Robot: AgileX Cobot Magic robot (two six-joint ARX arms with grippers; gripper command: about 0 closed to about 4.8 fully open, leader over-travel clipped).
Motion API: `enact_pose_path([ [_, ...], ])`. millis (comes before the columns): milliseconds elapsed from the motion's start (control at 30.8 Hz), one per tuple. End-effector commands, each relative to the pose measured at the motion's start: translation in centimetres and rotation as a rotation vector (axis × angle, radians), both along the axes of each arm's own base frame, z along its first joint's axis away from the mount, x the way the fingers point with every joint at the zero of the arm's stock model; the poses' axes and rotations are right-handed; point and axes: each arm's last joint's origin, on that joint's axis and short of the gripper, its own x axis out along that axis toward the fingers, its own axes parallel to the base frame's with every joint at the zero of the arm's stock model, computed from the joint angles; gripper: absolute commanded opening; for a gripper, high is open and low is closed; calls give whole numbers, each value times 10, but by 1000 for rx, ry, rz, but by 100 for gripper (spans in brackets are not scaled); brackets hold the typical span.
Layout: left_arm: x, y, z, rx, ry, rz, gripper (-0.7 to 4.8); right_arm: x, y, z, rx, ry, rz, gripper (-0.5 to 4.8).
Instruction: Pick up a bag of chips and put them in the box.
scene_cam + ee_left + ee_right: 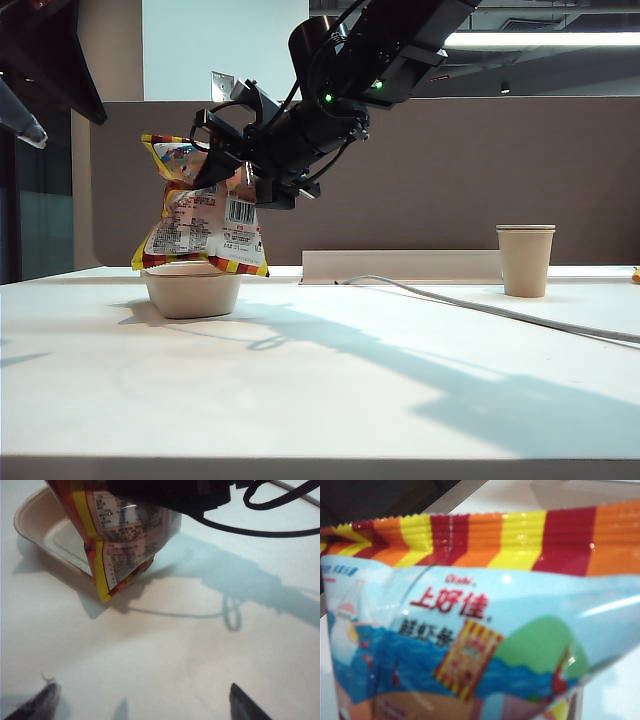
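While the right gripper (222,160) pinches the bag of chips (205,215) upright over the box (193,290) and the left gripper (140,702) idles agape above the table (330,380), placing calls for lowering, then letting go.

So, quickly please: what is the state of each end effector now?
Left end effector: open, holding nothing, above the table.
Right end effector: closed on the bag of chips, over the box.

Shallow beige pulp box (193,292) is partly covered from above by the puffy striped chips bag (205,232), hanging upright, with its open inside still showing beside the bag. Right claw (225,160) and its black arm slant across the space over it, pinching the bag. Left claw (140,700) spread wide over bare white tabletop (320,400). Grey cable (480,305) crosses the right side; beige paper cup (525,260) stands well apart.
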Motion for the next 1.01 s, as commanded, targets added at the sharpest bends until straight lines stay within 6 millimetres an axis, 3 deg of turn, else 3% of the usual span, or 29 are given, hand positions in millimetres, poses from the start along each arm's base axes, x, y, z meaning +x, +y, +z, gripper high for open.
enact_pose_path([
  [33, 0, 0, 1, -5, -8, 0, 440, 0, 2, 3, 10, -15, 11, 259],
  [1008, 0, 0, 1, -5, -8, -1, 440, -1, 2, 0, -17, -7, 17, 266],
])
